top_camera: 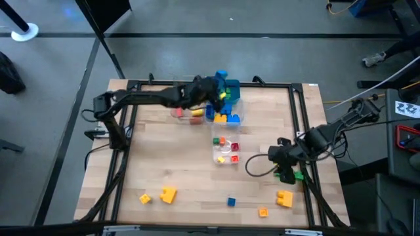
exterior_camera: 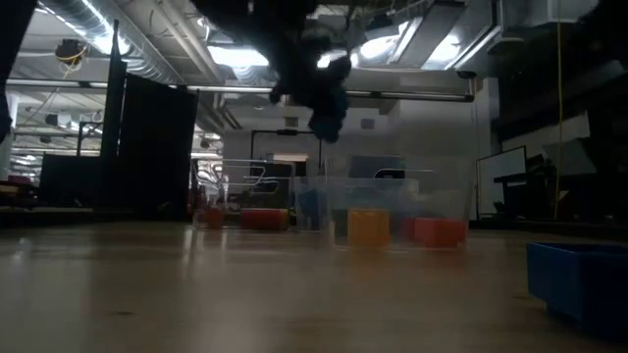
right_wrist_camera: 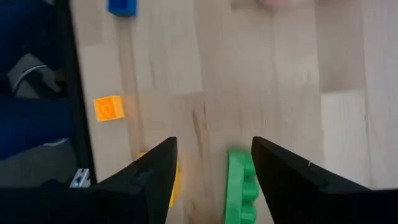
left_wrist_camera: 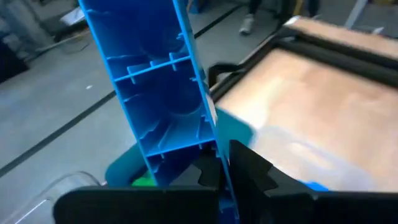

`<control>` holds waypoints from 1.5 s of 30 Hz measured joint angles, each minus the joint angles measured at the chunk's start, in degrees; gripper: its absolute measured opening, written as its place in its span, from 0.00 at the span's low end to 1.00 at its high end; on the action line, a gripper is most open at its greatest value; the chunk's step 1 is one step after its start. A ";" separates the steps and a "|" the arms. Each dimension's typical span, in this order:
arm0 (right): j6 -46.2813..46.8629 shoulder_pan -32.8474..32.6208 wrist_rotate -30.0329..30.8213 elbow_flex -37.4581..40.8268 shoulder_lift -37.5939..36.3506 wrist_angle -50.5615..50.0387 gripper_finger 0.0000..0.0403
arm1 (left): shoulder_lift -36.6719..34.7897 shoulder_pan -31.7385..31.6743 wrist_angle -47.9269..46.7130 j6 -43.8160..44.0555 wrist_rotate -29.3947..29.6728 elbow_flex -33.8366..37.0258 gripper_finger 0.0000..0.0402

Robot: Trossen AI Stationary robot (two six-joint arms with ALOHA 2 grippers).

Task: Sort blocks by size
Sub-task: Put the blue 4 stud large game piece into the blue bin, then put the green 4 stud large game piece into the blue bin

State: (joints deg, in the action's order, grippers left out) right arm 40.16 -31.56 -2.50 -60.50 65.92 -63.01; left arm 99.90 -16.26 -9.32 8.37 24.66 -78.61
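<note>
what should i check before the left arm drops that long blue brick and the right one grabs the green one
1. Left gripper shut on the long blue brick: ok, the brick stands up from the fingers.
2. Left gripper over the clear tubs at the table's far side: ok in the high view; which tub lies under it: cannot tell.
3. Brick clear of the tub walls: ok, the low view shows it hanging above them.
4. Right gripper open: ok.
5. Green brick centred between the right fingers: not ok, it lies close to one finger.
6. Yellow brick clear of the other finger: cannot tell, it is partly hidden.
</note>
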 joint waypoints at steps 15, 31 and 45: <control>20.21 -10.79 5.00 7.75 -0.01 -0.08 0.52 | 13.08 -10.19 12.00 -2.19 -5.68 0.00 0.09; 31.17 -11.94 2.35 18.88 -0.04 0.53 0.52 | 13.57 -10.31 11.75 -1.91 -5.68 0.00 0.32; 31.63 -15.84 1.45 19.14 6.90 9.62 0.52 | 13.22 -9.97 12.25 0.55 -5.63 0.00 0.33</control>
State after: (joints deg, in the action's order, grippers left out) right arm 71.79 -47.41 -1.05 -41.36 72.82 -53.40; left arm 113.12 -26.23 2.93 8.92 19.03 -78.61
